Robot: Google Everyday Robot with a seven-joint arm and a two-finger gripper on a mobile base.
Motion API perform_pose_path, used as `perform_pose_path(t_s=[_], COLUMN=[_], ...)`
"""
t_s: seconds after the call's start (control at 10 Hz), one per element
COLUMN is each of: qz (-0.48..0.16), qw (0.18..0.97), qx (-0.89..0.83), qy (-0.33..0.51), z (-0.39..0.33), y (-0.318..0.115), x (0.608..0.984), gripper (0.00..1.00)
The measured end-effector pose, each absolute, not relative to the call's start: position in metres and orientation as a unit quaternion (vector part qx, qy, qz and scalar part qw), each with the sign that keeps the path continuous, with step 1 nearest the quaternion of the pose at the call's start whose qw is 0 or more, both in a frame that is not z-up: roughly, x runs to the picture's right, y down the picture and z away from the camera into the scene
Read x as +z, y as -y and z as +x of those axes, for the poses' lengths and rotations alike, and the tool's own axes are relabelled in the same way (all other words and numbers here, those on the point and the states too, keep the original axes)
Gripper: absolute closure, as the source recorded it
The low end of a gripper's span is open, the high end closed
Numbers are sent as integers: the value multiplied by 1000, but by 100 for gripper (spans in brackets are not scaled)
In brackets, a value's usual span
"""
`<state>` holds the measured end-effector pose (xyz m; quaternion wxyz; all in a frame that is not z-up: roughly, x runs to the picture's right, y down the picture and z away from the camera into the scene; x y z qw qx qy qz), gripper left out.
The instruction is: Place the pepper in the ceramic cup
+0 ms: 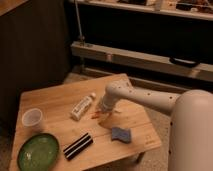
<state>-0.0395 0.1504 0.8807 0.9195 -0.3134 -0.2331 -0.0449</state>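
Note:
The pepper (pixel 95 116) shows only as a small orange-red sliver on the wooden table (pixel 55 100), right of the white bottle. My gripper (pixel 102 113) is down at the table directly over it, and the white arm covers most of it. I cannot see whether the pepper is gripped. The ceramic cup (pixel 32 119), pale and round, stands upright near the table's left edge, well apart from the gripper.
A white tube-shaped bottle (pixel 82 106) lies just left of the gripper. A green plate (pixel 38 151) sits at the front left, a black striped object (pixel 78 145) beside it, and a blue-grey pad (pixel 121 134) at the front right. A dark wall and metal rails stand behind.

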Motion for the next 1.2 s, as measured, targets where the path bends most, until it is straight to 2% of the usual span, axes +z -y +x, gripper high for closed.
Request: perform_pose_path(t_s=[0.3, 0.4, 0.6, 0.7, 1.2], qz=[-323, -326, -328, -329, -325], qw=[917, 916, 915, 914, 913], qx=[-46, -45, -45, -45, -44], qy=[229, 229, 231, 232, 242], z=[-42, -42, -45, -46, -50], y=[-154, -154, -153, -152, -141], x=[886, 886, 886, 886, 873], gripper=[44, 48, 65, 69, 70])
